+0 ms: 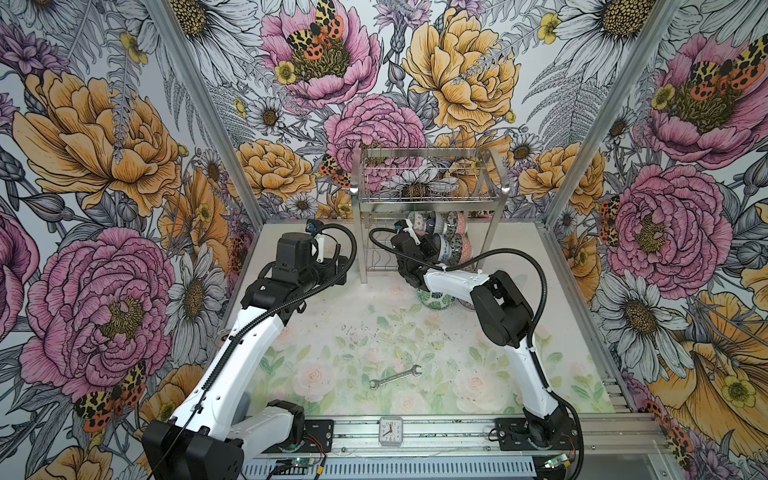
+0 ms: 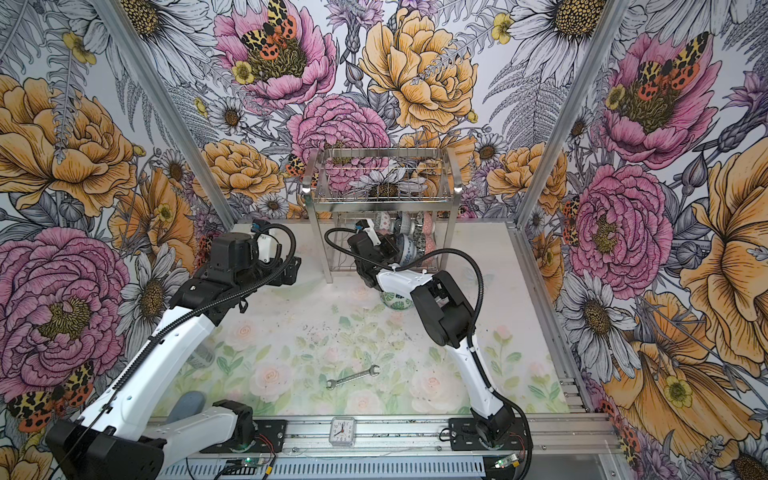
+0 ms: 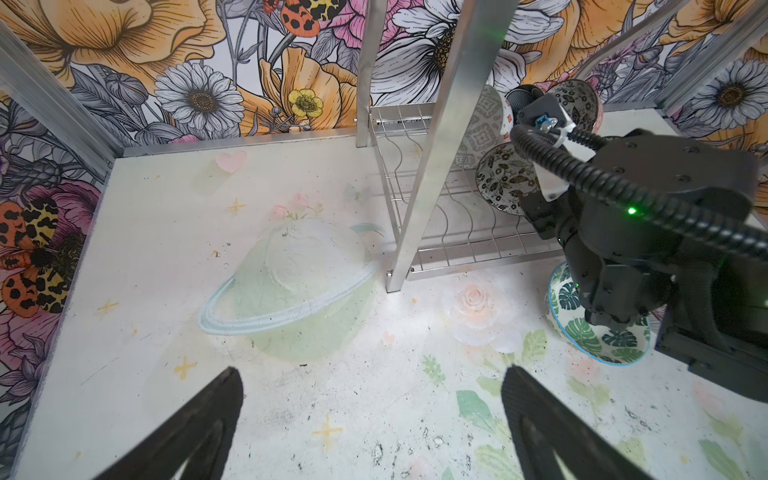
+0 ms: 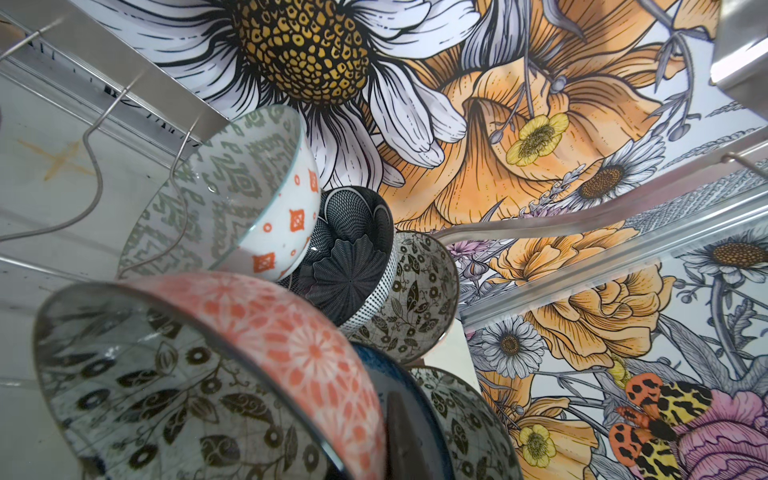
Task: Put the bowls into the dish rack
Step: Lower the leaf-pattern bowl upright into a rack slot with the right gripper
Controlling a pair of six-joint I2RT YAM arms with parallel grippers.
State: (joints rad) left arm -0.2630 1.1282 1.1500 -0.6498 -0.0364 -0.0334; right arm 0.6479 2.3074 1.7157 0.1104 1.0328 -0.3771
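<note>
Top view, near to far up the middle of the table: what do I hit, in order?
In a top view: clock → wrench → green leaf bowl → dish rack.

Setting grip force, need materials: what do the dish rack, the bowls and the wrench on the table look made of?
Dish rack: polished metal, probably stainless steel; mirror-bright legs and thin wire.
Bowls: glazed ceramic by the look; glossy highlights over printed patterns, thin hard rims.
Wrench: bare grey metal, likely steel; too small to judge the finish.

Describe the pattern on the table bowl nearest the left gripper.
Bowl: green leaves on white; best in left wrist view.
</note>
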